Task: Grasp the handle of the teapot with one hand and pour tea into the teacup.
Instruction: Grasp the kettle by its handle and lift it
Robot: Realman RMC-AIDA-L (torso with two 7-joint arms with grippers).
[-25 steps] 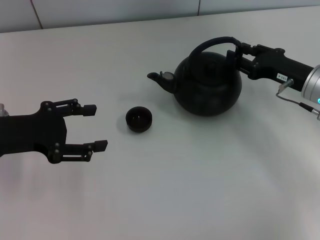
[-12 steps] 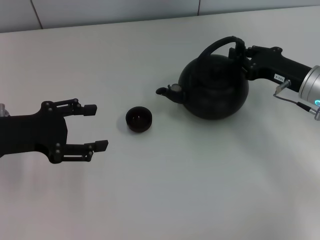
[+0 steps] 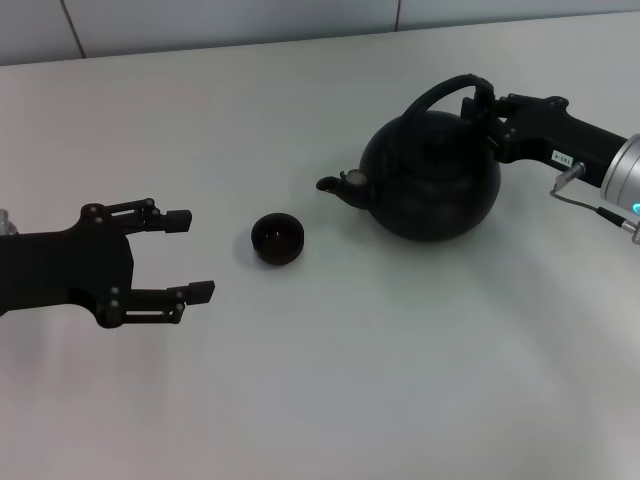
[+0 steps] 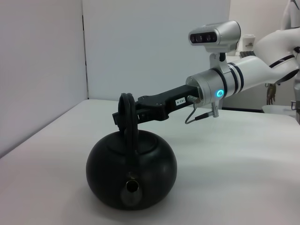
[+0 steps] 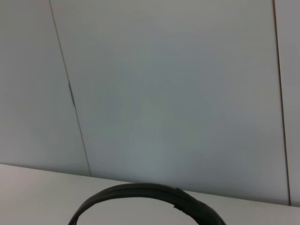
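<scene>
The matte-black teapot is on the right of the white table, its spout pointing left toward the teacup. My right gripper is shut on the right side of the arched handle. The left wrist view shows the teapot spout-on, with the right gripper clamped on the handle. The right wrist view shows only the handle's arch. The tiny black teacup stands left of the spout, apart from it. My left gripper is open and empty, left of the cup. No tea shows.
The white table stretches around the objects, and a pale wall runs along its far edge. The right arm's silver forearm and cable reach in from the right edge.
The right gripper has carried the teapot a little to the right, and the spout has swung nearer the front and closer to the cup. The left arm and cup have not moved.
</scene>
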